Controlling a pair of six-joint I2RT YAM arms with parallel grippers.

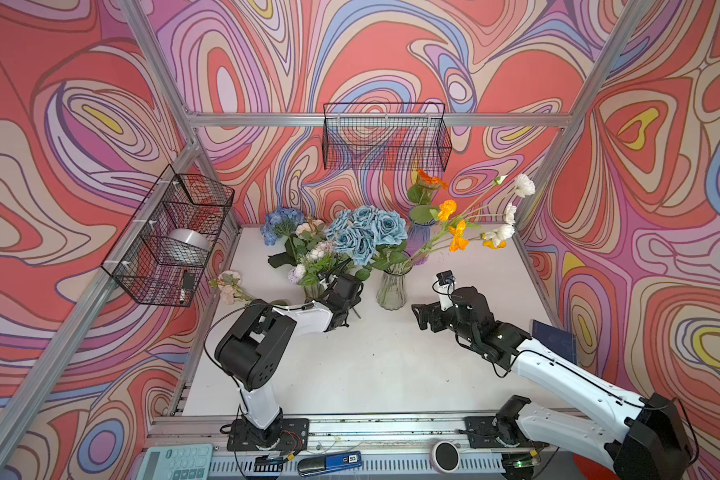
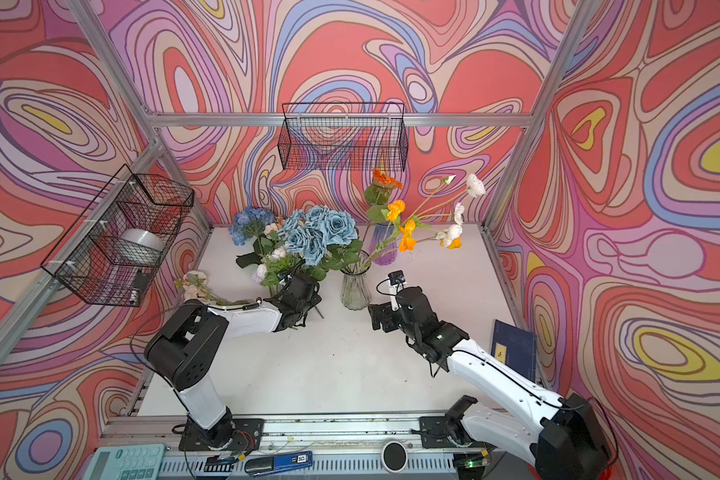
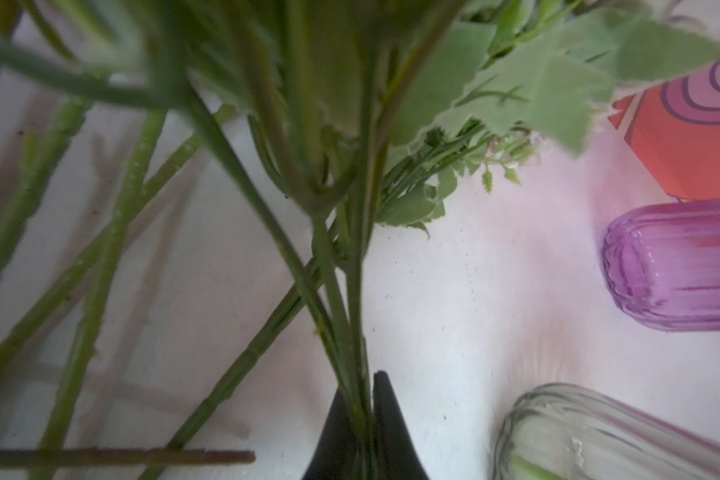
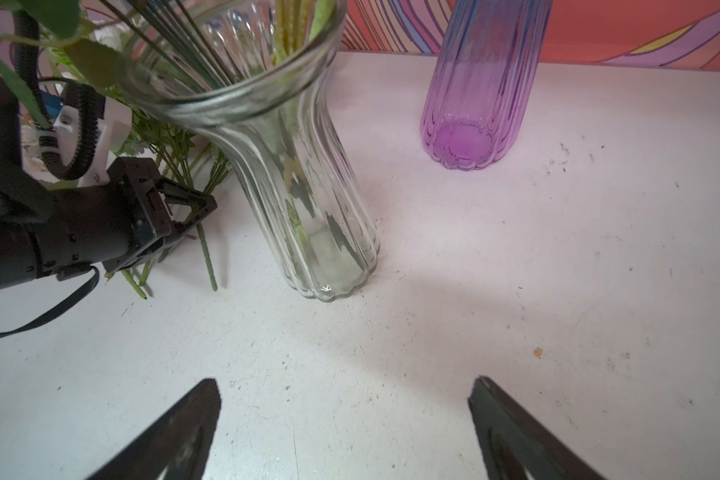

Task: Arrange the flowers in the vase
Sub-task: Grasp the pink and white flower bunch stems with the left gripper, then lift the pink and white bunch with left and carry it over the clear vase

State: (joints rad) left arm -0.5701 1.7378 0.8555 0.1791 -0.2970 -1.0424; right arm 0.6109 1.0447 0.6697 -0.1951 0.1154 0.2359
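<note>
Mid-frame, the clear vase holds orange and white flowers; left jaws clamp a mixed bunch beside it; right jaws wide, empty.

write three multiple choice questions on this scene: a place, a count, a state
1. Where does the purple vase stand?
A) behind the clear vase, toward the back
B) hanging in a basket
C) lying on its side

2. How many wire baskets hang above the table?
A) one
B) two
C) four

3. What state is the left end effector in?
A) wide open
B) shut on green stems
C) shut on a vase

1 A: it stands upright beyond the clear vase in both top views.
2 B: one at the left side, one at the back.
3 B: the left wrist view shows stems pinched between its fingers.
</note>
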